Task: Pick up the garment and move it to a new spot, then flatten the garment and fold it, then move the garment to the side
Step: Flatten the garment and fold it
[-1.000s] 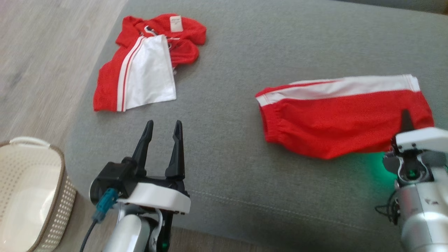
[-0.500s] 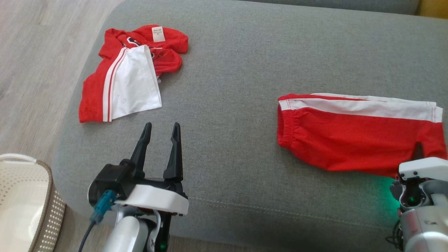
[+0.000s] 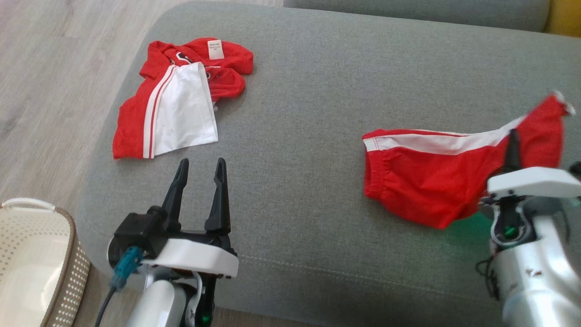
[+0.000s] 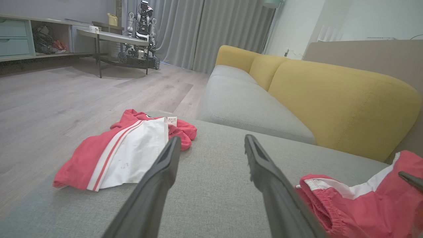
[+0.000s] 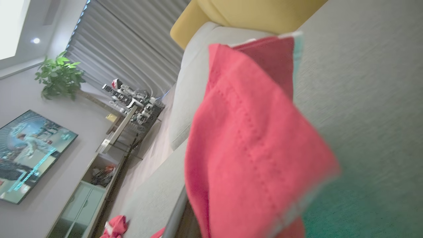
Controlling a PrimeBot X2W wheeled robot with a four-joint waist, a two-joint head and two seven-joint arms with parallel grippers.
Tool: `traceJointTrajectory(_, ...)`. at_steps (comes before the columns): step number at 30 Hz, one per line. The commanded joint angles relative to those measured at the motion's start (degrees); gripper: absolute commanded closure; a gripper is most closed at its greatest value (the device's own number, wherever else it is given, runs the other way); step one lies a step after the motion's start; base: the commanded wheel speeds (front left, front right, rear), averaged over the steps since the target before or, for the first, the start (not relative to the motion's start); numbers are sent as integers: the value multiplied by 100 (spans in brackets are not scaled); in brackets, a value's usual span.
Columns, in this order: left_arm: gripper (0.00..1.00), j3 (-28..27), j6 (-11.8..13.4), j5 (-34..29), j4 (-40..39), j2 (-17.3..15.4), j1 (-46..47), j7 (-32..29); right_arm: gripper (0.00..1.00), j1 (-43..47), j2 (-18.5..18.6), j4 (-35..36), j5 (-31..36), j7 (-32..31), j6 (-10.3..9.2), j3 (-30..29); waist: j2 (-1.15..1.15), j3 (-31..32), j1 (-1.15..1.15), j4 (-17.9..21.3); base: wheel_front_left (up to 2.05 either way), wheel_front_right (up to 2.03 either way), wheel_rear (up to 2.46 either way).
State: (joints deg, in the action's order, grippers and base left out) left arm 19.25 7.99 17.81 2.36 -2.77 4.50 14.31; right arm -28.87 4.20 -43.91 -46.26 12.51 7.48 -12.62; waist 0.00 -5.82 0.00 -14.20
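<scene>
- Two garments lie well apart on the grey fabric sofa cushion [image 3: 317,113].
- Right gripper [image 3: 513,145], pressed together, pinches the red shorts with a white side stripe [image 3: 422,190], raising their right end.
- Left gripper [image 3: 202,161] hovers spread, empty.
- Crumpled red-and-white top [image 3: 177,109] lies far left.

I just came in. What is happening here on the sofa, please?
The robot's right gripper is shut on one end of the red shorts and holds that end raised, while the rest lies on the grey cushion. The left gripper hangs open and empty above the cushion. A second red and white garment lies apart, further left.
</scene>
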Motion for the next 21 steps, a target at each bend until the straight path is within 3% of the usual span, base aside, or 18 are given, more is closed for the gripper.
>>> traceJointTrajectory(1,0,-240,-37,7,-164,-10,94,69,100,54,-74,397,-168,-60,1,325,0,10,0,-9,0,0,0)
traceJointTrajectory(10,0,-286,-59,-15,-148,-10,76,69,100,737,-115,1688,-866,-219,1,1653,0,81,0,-14,0,0,0)
traceJointTrajectory(21,0,-253,-34,27,-157,-10,73,69,100,1014,60,2068,-1060,-231,1,2749,0,46,0,-71,0,0,0)
